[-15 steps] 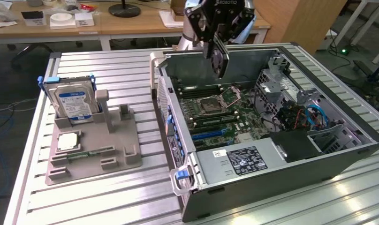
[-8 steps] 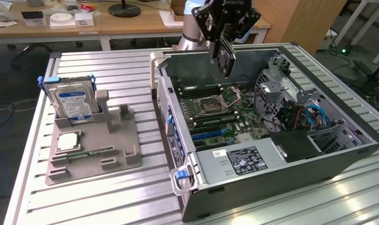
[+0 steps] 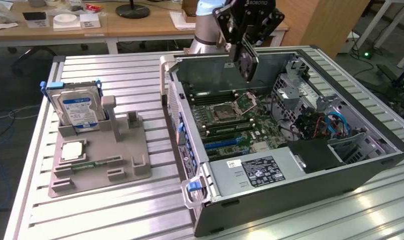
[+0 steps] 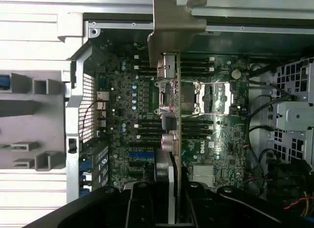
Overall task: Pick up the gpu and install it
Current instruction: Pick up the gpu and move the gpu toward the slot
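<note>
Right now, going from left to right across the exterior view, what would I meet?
Hard drive → blue latch → gpu, hanging upright over the motherboard → blue cables.

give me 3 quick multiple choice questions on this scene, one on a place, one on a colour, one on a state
1. Where is the gpu?
A) lying flat inside the computer case
B) held by the gripper above the computer case
C) lying flat outside it

2. What colour is the label on the hard drive?
A) blue
B) red
C) green

3. What state is the computer case in?
A) side panel on
B) turned upside down
C) open, with the motherboard exposed

Answers:
1 B: the gripper grips the card and it hangs over the motherboard.
2 A: a blue label covers the silver drive's face.
3 C: the motherboard shows plainly from above.
</note>
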`<state>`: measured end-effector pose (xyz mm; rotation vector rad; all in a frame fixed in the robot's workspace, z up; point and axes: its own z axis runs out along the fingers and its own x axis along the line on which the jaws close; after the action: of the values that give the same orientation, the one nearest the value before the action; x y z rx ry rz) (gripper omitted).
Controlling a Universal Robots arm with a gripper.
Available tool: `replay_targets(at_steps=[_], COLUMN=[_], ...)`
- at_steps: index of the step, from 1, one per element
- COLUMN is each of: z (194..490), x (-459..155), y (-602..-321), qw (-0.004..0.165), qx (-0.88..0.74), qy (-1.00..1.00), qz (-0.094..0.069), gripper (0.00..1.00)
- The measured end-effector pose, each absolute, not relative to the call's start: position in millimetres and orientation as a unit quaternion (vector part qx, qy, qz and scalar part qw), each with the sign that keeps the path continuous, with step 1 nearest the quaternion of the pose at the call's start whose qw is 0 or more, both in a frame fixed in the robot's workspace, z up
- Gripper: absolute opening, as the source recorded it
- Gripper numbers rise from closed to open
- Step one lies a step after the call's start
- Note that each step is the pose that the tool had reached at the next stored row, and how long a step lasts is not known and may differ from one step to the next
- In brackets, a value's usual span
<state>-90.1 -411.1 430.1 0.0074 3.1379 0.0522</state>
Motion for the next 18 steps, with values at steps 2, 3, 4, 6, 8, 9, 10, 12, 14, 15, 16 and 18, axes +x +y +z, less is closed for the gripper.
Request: replay_targets(at_steps=[2, 3, 4, 6, 8, 9, 10, 12, 14, 15, 16, 18], z=[430.0, 430.0, 430.0, 430.0, 430.0, 430.0, 430.0, 430.0, 430.0, 429.9, 429.9, 429.9], x=[-86.2, -84.1, -82.0, -78.1, -74.5, -72.8, -70.9, -67.6, -66.9, -66.9, -66.9, -66.9], y=[-411.1, -411.1, -411.1, -411.1, -411.1, -411.2, -411.1, -411.2, -411.2, -411.2, -411.2, -411.1], qw=[0.002, 0.002, 0.002, 0.002, 0.002, 0.002, 0.002, 0.002, 0.002, 0.002, 0.002, 0.002], qx=[0.002, 0.002, 0.002, 0.002, 0.002, 0.002, 0.002, 0.002, 0.002, 0.002, 0.002, 0.002], qy=[1.0, 1.0, 1.0, 1.0, 1.0, 1.0, 1.0, 1.0, 1.0, 1.0, 1.0, 1.0], qz=[0.017, 0.017, 0.017, 0.017, 0.017, 0.017, 0.017, 0.017, 0.017, 0.017, 0.017, 0.017], gripper=[0.28, 0.28, 0.28, 0.28, 0.28, 0.28, 0.28, 0.28, 0.28, 0.28, 0.28, 0.28])
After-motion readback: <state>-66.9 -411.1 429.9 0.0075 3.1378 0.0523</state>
